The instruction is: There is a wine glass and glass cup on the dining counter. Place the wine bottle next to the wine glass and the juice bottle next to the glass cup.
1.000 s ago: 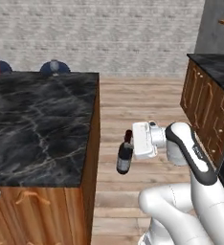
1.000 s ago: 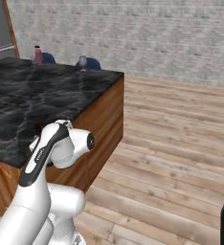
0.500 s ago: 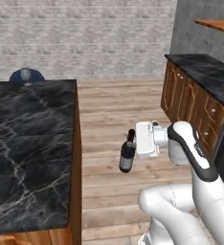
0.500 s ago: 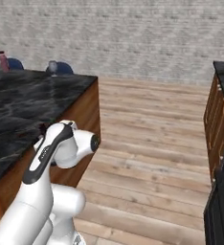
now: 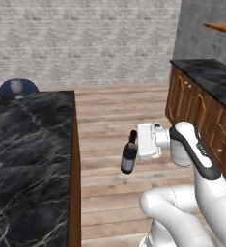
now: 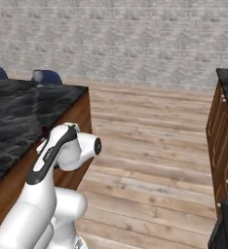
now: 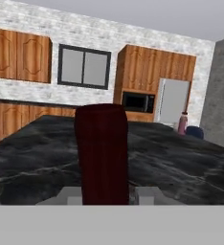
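Note:
My gripper (image 5: 134, 143) is shut on the dark red neck of the wine bottle (image 5: 129, 158), a slim dark bottle with a pale label that hangs over the wooden floor just right of the dining counter (image 5: 28, 159). In the hand view the bottle neck (image 7: 102, 153) rises between my gripper's (image 7: 103, 194) tips. Beyond it, the pinkish juice bottle (image 7: 182, 123) stands at the far right of the dining counter (image 7: 181, 167). A small greyish glass (image 5: 18, 88) stands at the counter's far edge. It is too faint to tell whether it is the wine glass or the glass cup.
A narrow black worktop over wooden cupboards (image 5: 202, 103) runs along the right. Blue chairs (image 6: 47, 77) stand behind the counter's far edge. Open wooden floor (image 6: 150, 146) stretches to the brick wall. A fridge (image 7: 173, 103) and wall cupboards show beyond the counter in the hand view.
The whole scene has slid left in both base views, so the base has moved. The wine bottle stays in the shut gripper, in the same place relative to the arm.

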You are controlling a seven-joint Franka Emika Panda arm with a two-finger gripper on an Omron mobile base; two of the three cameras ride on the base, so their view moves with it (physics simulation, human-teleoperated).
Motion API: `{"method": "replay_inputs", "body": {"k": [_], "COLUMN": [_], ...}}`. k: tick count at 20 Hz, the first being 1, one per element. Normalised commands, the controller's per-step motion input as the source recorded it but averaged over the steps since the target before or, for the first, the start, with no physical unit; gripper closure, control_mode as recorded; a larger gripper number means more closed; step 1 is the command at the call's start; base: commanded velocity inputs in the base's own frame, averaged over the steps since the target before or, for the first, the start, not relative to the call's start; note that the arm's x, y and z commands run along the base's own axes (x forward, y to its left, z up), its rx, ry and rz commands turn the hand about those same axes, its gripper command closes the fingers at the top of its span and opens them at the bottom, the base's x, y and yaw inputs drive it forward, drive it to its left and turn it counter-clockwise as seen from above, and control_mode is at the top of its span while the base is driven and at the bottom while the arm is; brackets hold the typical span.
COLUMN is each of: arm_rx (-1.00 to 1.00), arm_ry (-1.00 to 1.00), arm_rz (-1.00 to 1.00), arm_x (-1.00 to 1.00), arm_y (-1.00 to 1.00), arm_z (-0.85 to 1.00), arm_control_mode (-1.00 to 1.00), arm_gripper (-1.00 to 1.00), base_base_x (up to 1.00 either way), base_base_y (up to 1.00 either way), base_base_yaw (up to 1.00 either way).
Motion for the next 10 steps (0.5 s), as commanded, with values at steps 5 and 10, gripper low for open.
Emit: {"method": "replay_inputs", "body": {"k": [5, 10], "arm_rx": [0.00, 0.00], "arm_ry": [0.00, 0.00], "arm_rz": [0.00, 0.00], "arm_x": [0.00, 0.00], "arm_y": [0.00, 0.00], "arm_z": [0.00, 0.00], "arm_control_mode": [1.00, 1.00], "arm_gripper": [1.00, 1.00], "base_base_x": [0.81, 0.84], "base_base_y": [-0.13, -0.11], "base_base_yaw": [0.00, 0.00]}}
